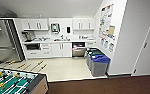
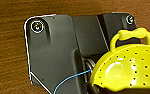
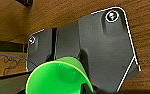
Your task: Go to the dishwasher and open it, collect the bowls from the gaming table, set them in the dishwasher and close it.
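Left end effector first: in the left wrist view a yellow perforated bowl (image 2: 127, 68) with a looped handle sits hard against the dark wrist plate, lower right of that picture, brown wood grain (image 2: 8, 45) beneath. Whether the left end effector is clamped on it or open, I cannot tell; the fingers are hidden.

Over to the right: a bright green bowl (image 3: 58, 77) fills the bottom centre of the right wrist view, mouth toward the camera, again right up against the plate. The same goes for the right end effector: its state cannot be read here.

Now the head view, and we're looking into a kitchenette! The dishwasher (image 1: 78, 49) sits in the centre of the frame, just right of middle, under the worktop (image 1: 58, 41). Its upper part shows dark above a steel front, so the door looks open, though it's too small to be sure. White cabinets (image 1: 62, 50) stand just left of it. Three bins line the right wall, the nearest a grey bin with a blue lid (image 1: 100, 64). A steel fridge (image 1: 3, 42) stands at the left edge, and the table-football table (image 1: 13, 82) takes the lower left corner.
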